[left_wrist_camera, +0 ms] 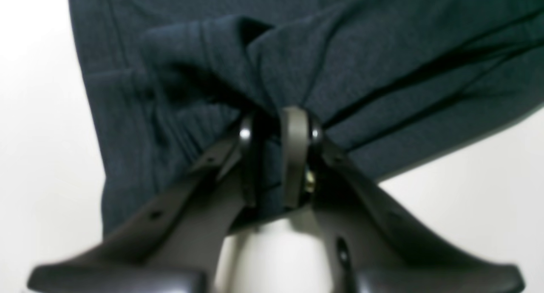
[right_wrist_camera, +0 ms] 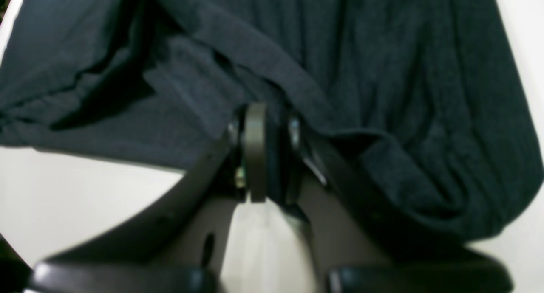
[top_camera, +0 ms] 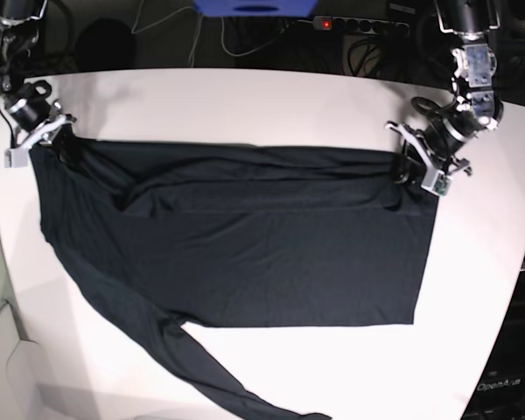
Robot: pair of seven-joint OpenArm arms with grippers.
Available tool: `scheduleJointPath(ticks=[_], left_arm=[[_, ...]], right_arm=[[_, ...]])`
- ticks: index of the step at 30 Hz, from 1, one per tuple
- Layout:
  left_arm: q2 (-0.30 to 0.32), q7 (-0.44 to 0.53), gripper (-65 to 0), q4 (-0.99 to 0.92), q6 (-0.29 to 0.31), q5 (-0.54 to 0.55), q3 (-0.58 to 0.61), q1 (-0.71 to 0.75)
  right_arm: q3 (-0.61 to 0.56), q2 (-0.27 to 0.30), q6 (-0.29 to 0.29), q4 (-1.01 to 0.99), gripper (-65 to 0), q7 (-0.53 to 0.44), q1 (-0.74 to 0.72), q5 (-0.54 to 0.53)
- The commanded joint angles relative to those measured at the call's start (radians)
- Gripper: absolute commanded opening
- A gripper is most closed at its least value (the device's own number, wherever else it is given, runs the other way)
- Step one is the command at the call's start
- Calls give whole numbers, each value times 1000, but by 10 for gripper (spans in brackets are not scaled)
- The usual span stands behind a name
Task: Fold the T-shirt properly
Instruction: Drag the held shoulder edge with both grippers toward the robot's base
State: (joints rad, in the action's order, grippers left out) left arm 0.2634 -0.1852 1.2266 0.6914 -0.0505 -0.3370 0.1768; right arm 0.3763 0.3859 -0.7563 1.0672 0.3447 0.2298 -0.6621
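While cables [top_camera: 367, 39] clutter the dark background, the T-shirt [top_camera: 271, 254] covers the white table [top_camera: 245, 96].

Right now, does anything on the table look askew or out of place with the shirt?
Yes. One long sleeve of the T-shirt trails diagonally off toward the near table edge, outside the neat rectangle. The far edge, pinched by the left gripper and right gripper, lies bunched and wrinkled.

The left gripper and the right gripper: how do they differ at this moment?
The left gripper pinches the T-shirt at its straight hem end; the right gripper pinches the shoulder end. In the base view, the left gripper sits farther from the table's edge. Both are shut on fabric.
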Motion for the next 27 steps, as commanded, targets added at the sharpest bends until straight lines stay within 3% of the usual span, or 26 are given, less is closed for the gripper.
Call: scheduleJointPath(ticks=[1,14,27], left_arm=[[1,-738,-557,-23,7,-206,9,71],[23,-735,-557,23,7,-217,-129,129],[27,-732,-557,26,7,-216,-132,163]], right_arm=[[-21,-12,58,-29,-588,235,50,193],[-12,-41,58,-29,-589,75,190,193],[-13,-78,58,-29,-589,-46,286,190]])
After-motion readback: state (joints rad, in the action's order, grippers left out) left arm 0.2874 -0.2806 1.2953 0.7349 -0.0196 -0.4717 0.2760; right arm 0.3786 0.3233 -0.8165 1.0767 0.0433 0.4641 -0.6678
